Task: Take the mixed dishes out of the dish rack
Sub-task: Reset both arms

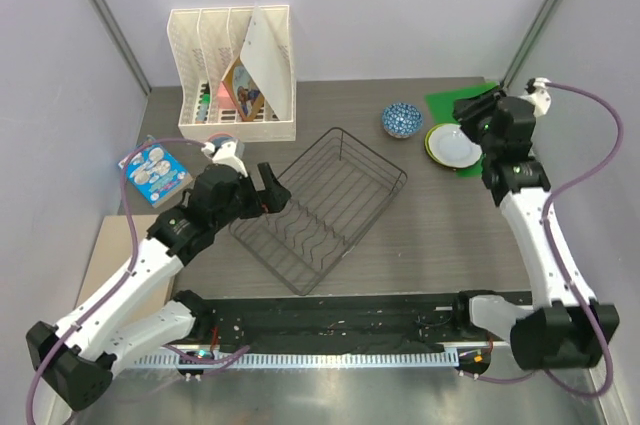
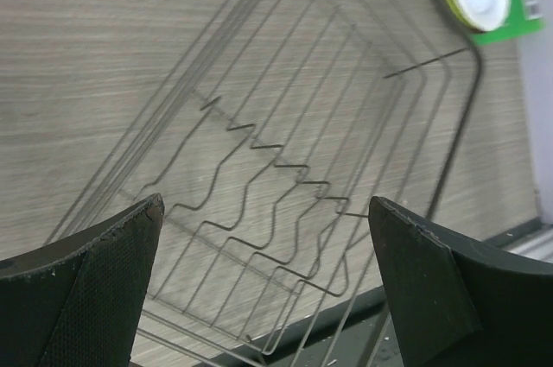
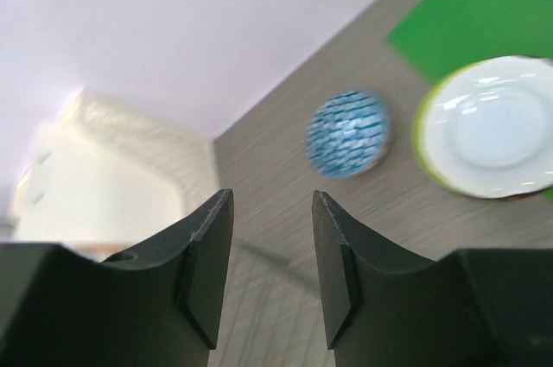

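Note:
The black wire dish rack [image 1: 320, 210] sits in the middle of the table with no dish in it; its prongs fill the left wrist view [image 2: 285, 168]. My left gripper [image 1: 272, 190] hovers over the rack's left edge, open wide and empty [image 2: 263, 237]. The small blue patterned bowl [image 1: 401, 120] stands on the table at the back right. A green-rimmed plate with a white plate on it [image 1: 455, 147] lies on a green mat [image 1: 470, 105]. My right gripper [image 1: 467, 108] is above the plates, open and empty [image 3: 272, 211], facing the bowl [image 3: 348, 134] and plate [image 3: 488, 129]. No cup or tumbler shows.
A white slotted file organizer [image 1: 232, 70] with a book and papers stands at the back left. A blue packet [image 1: 155, 170] lies left of my left arm. A black strip [image 1: 330, 325] runs along the near edge between the arm bases.

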